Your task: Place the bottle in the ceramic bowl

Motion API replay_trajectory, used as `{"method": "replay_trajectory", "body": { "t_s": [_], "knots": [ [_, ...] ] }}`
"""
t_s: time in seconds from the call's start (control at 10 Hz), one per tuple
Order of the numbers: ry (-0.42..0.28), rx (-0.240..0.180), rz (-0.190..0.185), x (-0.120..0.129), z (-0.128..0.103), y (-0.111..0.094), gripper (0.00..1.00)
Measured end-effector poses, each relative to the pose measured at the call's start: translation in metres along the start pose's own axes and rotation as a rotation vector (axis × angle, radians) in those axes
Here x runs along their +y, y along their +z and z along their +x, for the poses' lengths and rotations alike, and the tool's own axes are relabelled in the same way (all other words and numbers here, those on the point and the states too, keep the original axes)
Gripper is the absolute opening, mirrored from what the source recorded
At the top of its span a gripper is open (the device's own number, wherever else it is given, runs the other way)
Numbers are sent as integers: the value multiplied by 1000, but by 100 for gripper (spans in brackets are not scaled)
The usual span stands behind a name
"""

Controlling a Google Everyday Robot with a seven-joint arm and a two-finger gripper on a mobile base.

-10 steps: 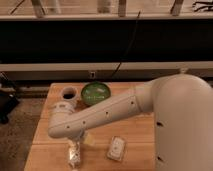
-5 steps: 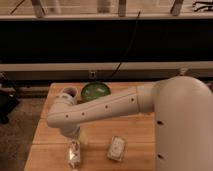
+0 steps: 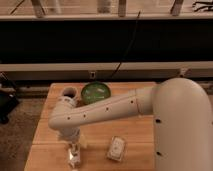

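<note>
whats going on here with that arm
A one-armed robot is working at a wooden table. Its gripper is down near the front edge, right at the pale bottle; it is open and does not have hold of it. The green ceramic bowl sits at the back beside a white mug, bottle not yet in it. A pale packet lies right of the gripper.

Arm [image 3: 100, 112] above end effector [image 3: 74, 156] nearer mug [image 3: 68, 92]

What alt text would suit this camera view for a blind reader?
A white robot arm reaches across a wooden table, its gripper down at a pale bottle near the front edge. A green ceramic bowl and white mug stand at the back; a flat packet lies in front.
</note>
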Motion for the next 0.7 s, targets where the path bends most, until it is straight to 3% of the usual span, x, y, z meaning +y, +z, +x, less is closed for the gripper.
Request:
{"method": "replay_trajectory", "body": {
  "t_s": [0.3,0.7],
  "knots": [
    [-34,23,-4,7,-7,10,80],
    [-65,-1,-6,10,-12,25,80]
  ]
}}
